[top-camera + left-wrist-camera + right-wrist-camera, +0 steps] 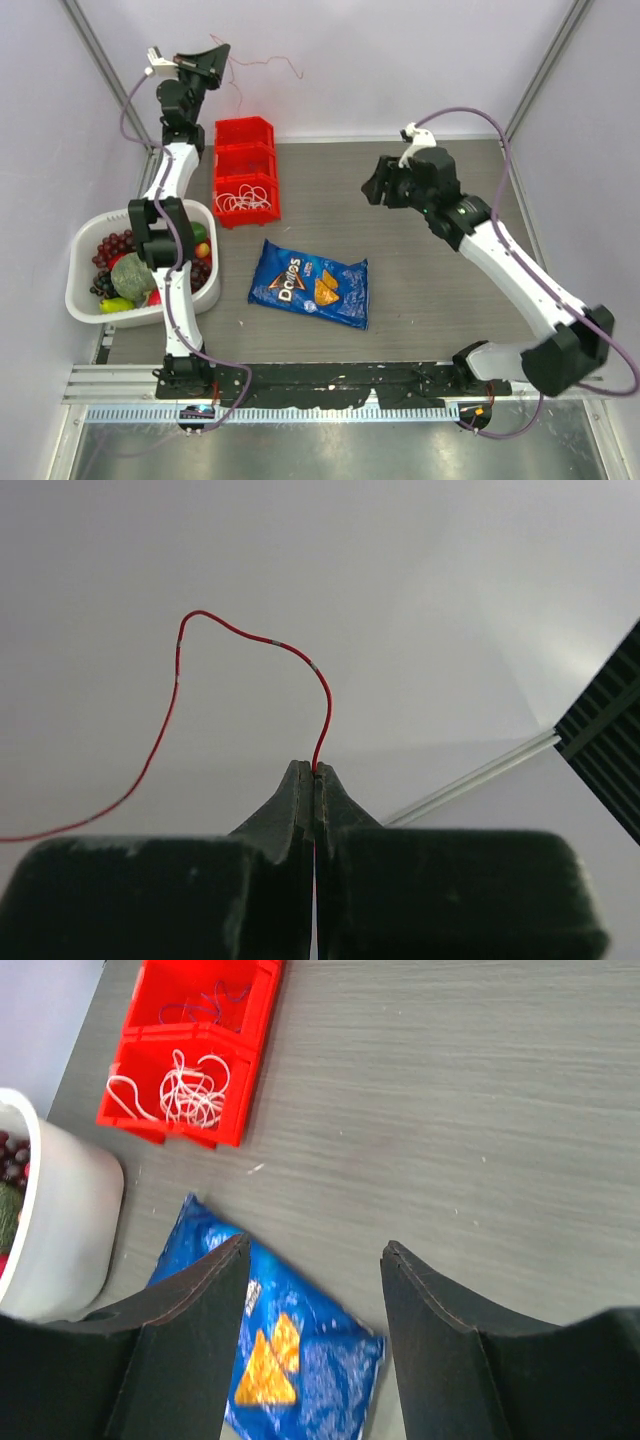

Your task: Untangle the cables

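Left gripper (315, 773) clamps the thin red cord (275, 642) aloft, clear of the red plastic bin (250, 216) (white looped cords (245, 198) lie in its nearest compartment), so the parted, empty right gripper (315, 1260) should take the free end slowly.

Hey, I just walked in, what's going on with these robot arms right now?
The left fingers are pinched shut on a red cable, held up in the air with its loose end trailing off. The right fingers are open and empty, hovering above the table beyond the chip bag. White cables lie coiled in the nearest compartment of the red bin, and bluish cables lie in the next one.
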### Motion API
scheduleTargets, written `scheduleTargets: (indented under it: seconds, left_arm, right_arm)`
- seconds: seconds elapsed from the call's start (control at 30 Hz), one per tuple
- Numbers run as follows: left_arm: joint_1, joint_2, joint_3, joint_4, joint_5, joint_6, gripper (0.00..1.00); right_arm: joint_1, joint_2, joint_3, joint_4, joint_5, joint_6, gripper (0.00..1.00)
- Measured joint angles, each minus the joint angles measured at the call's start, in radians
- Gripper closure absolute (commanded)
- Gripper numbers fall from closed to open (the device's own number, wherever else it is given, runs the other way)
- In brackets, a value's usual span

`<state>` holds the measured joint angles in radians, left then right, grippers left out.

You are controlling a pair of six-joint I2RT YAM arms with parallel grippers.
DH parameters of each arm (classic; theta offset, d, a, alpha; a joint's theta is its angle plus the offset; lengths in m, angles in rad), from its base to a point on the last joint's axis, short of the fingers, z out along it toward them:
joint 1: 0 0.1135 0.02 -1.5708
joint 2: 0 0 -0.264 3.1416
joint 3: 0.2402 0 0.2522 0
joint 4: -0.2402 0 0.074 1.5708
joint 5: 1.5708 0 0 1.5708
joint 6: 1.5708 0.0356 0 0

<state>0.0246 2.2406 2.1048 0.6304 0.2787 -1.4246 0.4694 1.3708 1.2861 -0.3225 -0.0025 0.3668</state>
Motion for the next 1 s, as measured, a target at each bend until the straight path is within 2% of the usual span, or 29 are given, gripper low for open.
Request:
scheduleTargets:
  seconds: [0.13,0.23,0.57,0.8,1.0]
  left_arm:
    - [0.000,0.072,-0.026,0.000,-0.008,-0.035,1.00]
    - [-0.004,0.090,-0.042,0.007,-0.024,-0.053,1.00]
    - [-0.009,0.090,-0.166,0.073,-0.084,-0.085,1.00]
    - [0.011,0.048,-0.285,0.043,-0.074,-0.009,1.00]
    - [0.053,0.000,-0.327,-0.071,-0.069,0.105,1.00]
  right_arm:
    - [-0.012,-0.178,-0.086,-0.084,0.005,-0.003,0.40]
    - [-0.049,-0.230,-0.091,-0.111,0.021,-0.019,0.40]
    - [-0.107,-0.204,-0.095,-0.143,0.032,-0.050,0.40]
    - [-0.114,-0.190,-0.100,-0.147,0.025,-0.050,0.40]
    - [-0.117,-0.190,-0.104,-0.148,0.023,-0.050,0.40]
